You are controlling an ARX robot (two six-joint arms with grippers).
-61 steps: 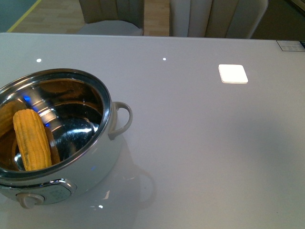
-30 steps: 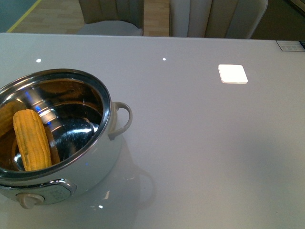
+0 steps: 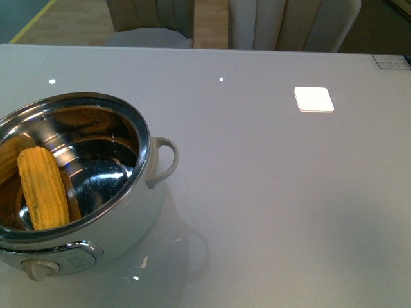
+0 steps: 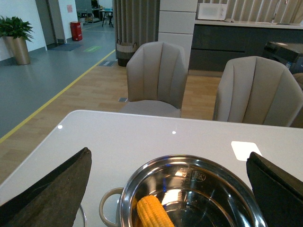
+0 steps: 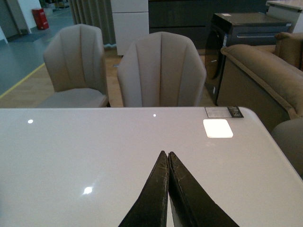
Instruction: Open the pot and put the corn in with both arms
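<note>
The corn cob (image 3: 42,187) lies inside the lidless electric pot (image 3: 122,234). The left gripper (image 4: 170,189) gapes wide, holding nothing. The right gripper (image 5: 168,158) is pressed closed, empty.

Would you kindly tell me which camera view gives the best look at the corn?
The front view: the corn shows almost whole, leaning against the inner wall of the open pot. The left wrist view catches only its upper end at the picture's edge, between the tool's open fingers. The right wrist view shows no corn.
</note>
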